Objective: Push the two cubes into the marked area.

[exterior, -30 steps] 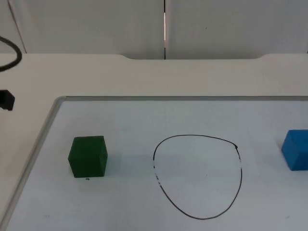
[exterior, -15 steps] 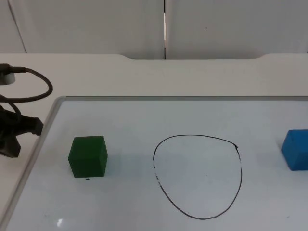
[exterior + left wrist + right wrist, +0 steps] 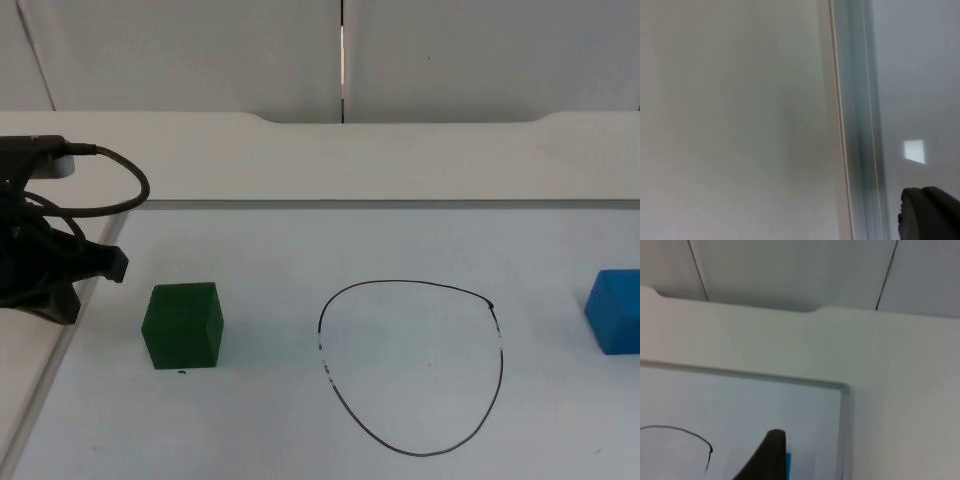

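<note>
Green cube [image 3: 182,325] sits left of your black-drawn oval marked area [image 3: 411,366], blue cube [image 3: 615,310] far right, both outside it. Left gripper [image 3: 60,275] hovers just left of green; your right wrist view catches the whiteboard's [image 3: 790,405] corner and the blue cube's edge. Your left gripper is shut; you cannot tell your right one's jaw state.

a dark green cube [image 3: 182,325], a blue cube [image 3: 614,311], a black-outlined marked area [image 3: 411,366], pale whiteboard [image 3: 400,240].

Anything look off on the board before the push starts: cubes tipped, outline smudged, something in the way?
Nothing stands out. The green cube and the blue cube both sit flat on the whiteboard, outside the hand-drawn black outline, which looks closed. The left gripper is at the board's left edge beside the green cube.
</note>
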Motion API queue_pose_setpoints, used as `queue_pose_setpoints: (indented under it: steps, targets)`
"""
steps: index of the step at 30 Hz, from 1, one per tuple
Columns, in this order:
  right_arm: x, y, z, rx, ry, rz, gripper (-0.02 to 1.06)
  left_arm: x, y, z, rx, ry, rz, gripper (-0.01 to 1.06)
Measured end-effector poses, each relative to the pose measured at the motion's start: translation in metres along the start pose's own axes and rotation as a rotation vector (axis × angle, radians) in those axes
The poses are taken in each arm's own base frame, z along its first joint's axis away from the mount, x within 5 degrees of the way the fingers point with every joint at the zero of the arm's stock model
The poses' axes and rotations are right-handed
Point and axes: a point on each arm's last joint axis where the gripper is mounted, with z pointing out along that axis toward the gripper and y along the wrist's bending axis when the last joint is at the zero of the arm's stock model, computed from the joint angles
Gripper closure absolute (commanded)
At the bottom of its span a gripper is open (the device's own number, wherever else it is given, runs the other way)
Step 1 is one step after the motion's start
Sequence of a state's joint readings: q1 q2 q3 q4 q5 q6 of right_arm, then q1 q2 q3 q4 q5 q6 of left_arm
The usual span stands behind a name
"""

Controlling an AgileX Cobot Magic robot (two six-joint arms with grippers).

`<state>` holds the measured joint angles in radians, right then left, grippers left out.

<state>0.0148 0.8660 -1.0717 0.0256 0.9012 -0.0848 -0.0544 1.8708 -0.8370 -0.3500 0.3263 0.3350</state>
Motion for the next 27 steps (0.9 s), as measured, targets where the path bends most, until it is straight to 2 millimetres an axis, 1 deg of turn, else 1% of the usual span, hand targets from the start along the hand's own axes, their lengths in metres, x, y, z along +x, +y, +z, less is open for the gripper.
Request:
queue_pose_setpoints:
  steps: [3,15,16,20,21,25,27]
  targets:
    - [0.001,0.0,0.009,-0.004,0.054,-0.001,0.04,-0.001,0.0,0.001,0.0,-0.004,-0.004,1.05]
    - [0.002,0.0,0.011,-0.006,0.07,-0.003,0.04,-0.002,-0.001,0.004,0.006,0.001,-0.016,1.05]
    - [0.002,0.0,0.012,-0.006,0.071,-0.003,0.04,-0.002,-0.003,0.004,0.009,-0.002,-0.015,1.05]
    - [0.002,0.0,0.012,-0.006,0.071,-0.003,0.04,-0.004,-0.021,0.004,0.029,-0.008,0.024,1.05]
    - [0.002,0.0,0.012,-0.006,0.071,-0.003,0.04,-0.004,-0.021,0.004,0.029,-0.008,0.024,1.05]
    - [0.002,0.0,0.012,-0.006,0.071,-0.003,0.04,-0.007,-0.034,0.004,0.045,-0.013,0.038,1.05]
    - [0.002,0.0,0.012,-0.006,0.071,-0.003,0.04,-0.006,-0.037,0.004,0.048,-0.012,0.041,1.05]
